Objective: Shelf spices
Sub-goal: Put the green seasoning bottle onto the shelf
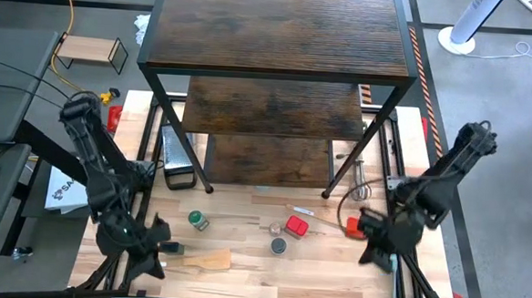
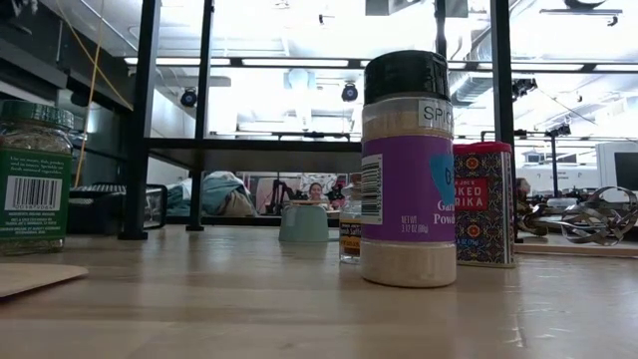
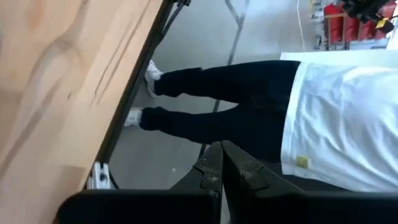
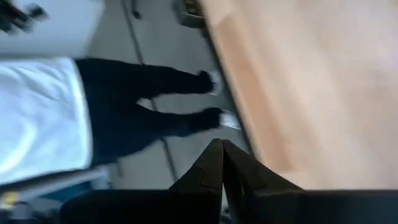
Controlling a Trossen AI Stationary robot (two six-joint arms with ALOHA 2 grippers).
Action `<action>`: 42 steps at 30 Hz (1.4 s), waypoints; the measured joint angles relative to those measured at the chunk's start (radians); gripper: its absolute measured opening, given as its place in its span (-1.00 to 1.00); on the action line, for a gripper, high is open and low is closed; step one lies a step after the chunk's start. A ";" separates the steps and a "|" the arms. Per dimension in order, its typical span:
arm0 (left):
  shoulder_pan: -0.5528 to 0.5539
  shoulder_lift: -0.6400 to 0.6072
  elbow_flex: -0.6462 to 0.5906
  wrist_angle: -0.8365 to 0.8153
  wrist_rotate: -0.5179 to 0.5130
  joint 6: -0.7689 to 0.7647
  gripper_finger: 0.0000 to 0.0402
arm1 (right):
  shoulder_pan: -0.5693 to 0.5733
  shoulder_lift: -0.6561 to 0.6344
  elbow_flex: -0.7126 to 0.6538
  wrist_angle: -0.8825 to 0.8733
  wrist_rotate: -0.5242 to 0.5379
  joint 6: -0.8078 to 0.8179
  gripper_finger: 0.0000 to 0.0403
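Both arms moving above the table's lower left and right, left gripper (image 1: 156,248) and right gripper (image 1: 381,251) fingers pressed together, holding nothing; spices (image 1: 280,230) loose on table (image 1: 241,275) centre, before the shelf (image 1: 276,40) at top.

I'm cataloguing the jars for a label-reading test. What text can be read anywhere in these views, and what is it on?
"SPIC", cut off: top label of the dark-lidded jar.
"Ga" above "Pow", cut off: its purple label.
"KED" above "IKA", cut off: the red tin.
Green-lidded jar: barcode and print too small to read.
Paper by the left arm: print too small to read.
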 joint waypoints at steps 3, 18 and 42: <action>0.004 0.043 -0.001 0.019 0.000 0.054 -1.00 | 0.044 0.091 -0.005 0.169 0.052 0.087 -1.00; 0.114 0.099 0.246 -0.231 -0.026 0.437 -1.00 | -0.022 0.490 0.400 0.006 0.107 -0.130 -1.00; 0.037 0.390 0.608 -0.742 -0.012 0.126 -1.00 | 0.155 0.589 0.591 -0.362 0.266 -0.191 -1.00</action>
